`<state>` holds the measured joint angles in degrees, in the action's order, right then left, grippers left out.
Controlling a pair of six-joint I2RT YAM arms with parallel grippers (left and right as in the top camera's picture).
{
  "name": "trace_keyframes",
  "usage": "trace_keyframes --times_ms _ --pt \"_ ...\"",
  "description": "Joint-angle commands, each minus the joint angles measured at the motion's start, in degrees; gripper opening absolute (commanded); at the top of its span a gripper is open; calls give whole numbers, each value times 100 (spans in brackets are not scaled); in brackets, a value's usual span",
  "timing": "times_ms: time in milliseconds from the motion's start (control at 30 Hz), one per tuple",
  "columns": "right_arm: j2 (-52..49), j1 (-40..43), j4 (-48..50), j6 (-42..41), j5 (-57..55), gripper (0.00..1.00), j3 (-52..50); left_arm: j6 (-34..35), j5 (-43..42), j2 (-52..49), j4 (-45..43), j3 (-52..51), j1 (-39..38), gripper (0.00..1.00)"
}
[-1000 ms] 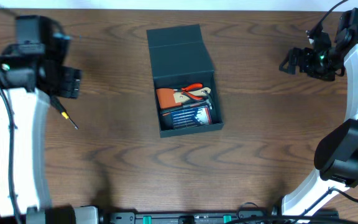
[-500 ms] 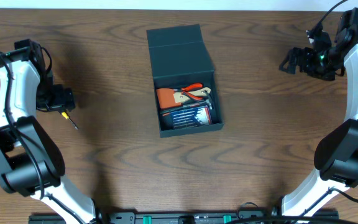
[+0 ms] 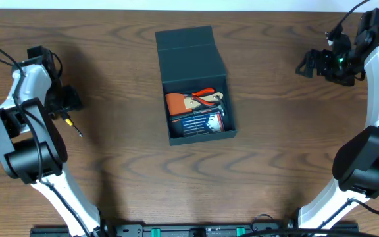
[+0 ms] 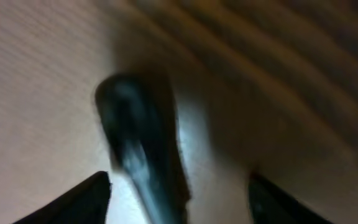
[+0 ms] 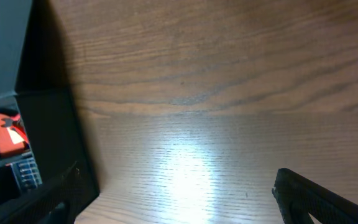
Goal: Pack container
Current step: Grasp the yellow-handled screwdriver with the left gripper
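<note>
The dark teal-grey container (image 3: 191, 58) stands at the table's middle with its flap lid folded back. Inside lie an orange brush (image 3: 176, 103) with a pale handle, red-handled pliers (image 3: 206, 95) and a small blue case of bits (image 3: 199, 122). A small screwdriver (image 3: 73, 126) lies on the table at the left. My left gripper (image 3: 69, 100) is just above its handle; in the left wrist view a blurred dark handle (image 4: 143, 152) sits between the open fingers (image 4: 179, 208). My right gripper (image 3: 308, 64) is open and empty at the far right, and its wrist view (image 5: 179, 205) shows the container's wall (image 5: 42, 130).
Bare wooden table (image 3: 275, 151) lies around the container. Both arm bases stand at the table's front corners.
My left arm has swung and its gripper has come down close over the screwdriver's handle. The right arm and the container have not moved.
</note>
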<state>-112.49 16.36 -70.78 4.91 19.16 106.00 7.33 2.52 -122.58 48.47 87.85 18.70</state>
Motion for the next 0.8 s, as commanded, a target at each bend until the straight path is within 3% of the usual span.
trace_keyframes --times_ms 0,233,500,600,767 --pt "-42 -22 -55 -275 79 99 -13 603 -59 -184 -140 26 31 64" --pt "-42 -22 -98 -273 76 99 -13 828 -37 -186 -232 -17 31 44" --pt "-42 -20 -74 -273 74 99 -13 1075 -39 -186 -260 -247 31 38" --pt "-42 -22 -57 -273 76 99 -13 1047 -42 -181 -205 -247 31 21" --pt "-42 -22 -63 -273 76 99 -13 588 -42 -131 -68 -245 24 6"
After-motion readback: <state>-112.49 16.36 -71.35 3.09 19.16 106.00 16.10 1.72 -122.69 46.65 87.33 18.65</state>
